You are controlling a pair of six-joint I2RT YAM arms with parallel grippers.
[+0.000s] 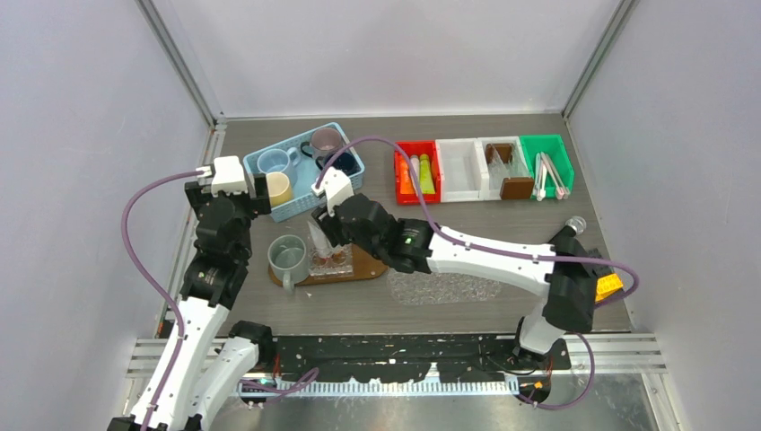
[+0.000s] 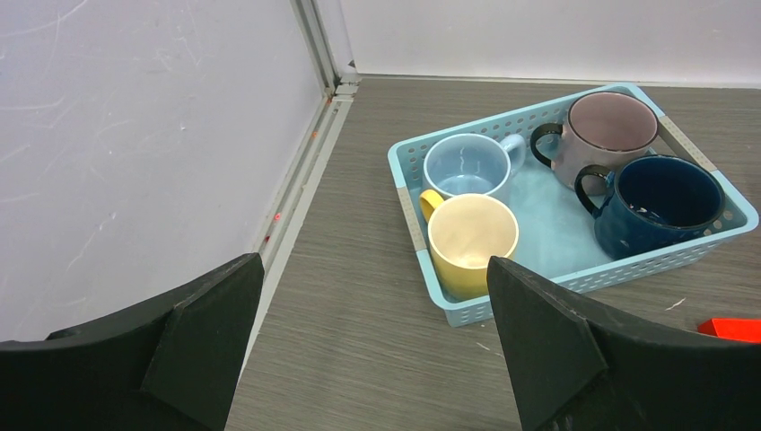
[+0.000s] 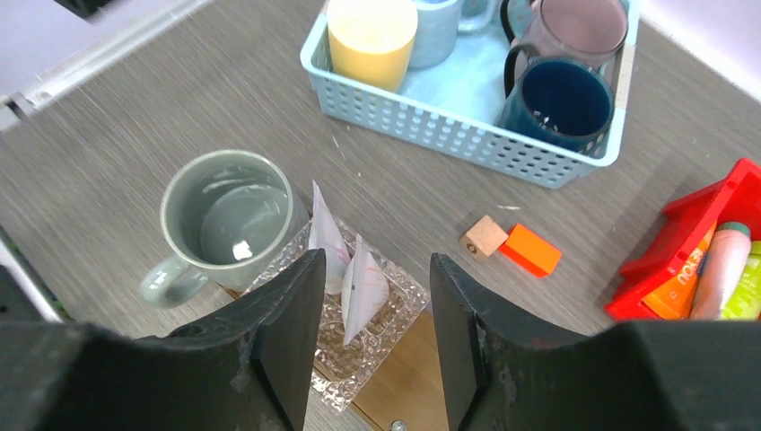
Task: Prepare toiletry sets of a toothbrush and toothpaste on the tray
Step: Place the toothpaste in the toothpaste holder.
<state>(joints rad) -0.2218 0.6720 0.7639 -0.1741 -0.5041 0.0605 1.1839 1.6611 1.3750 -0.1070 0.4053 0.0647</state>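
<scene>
the right gripper (image 3: pixel 377 268) hangs over the brown tray (image 1: pixel 370 267) at the near left of the worktop (image 1: pixel 296 310). its fingers (image 3: pixel 292 332) are parted about halfway with nothing clamped between them. below the gap two white wedge-shaped toothpaste tubes (image 3: pixel 363 287) stand upright, side by side, in a ribbed glass dish (image 3: pixel 406 303) that sits on the tray; whether the left finger grazes the nearer tube i cannot tell. the grey-green mug (image 3: pixel 229 215) stands just left of the dish at the tray's left end, its handle toward the near side. the left gripper (image 2: pixel 375 265) hovers at the far left beside the light blue basket (image 2: pixel 628 269), fingers spread as wide as they go and holding nothing. in the basket stand the light blue mug (image 2: pixel 467 166), the cream-yellow mug (image 2: pixel 471 238), the mauve mug (image 2: pixel 606 130) and the navy mug (image 2: pixel 664 202). right of the basket, along the far edge, the red bin (image 1: pixel 401 153) holds more tubes (image 3: pixel 722 260) in orange, pink and green. a small wooden block (image 3: pixel 485 236) and an orange block (image 3: pixel 530 250) lie touching on the worktop between basket and red bin.
</scene>
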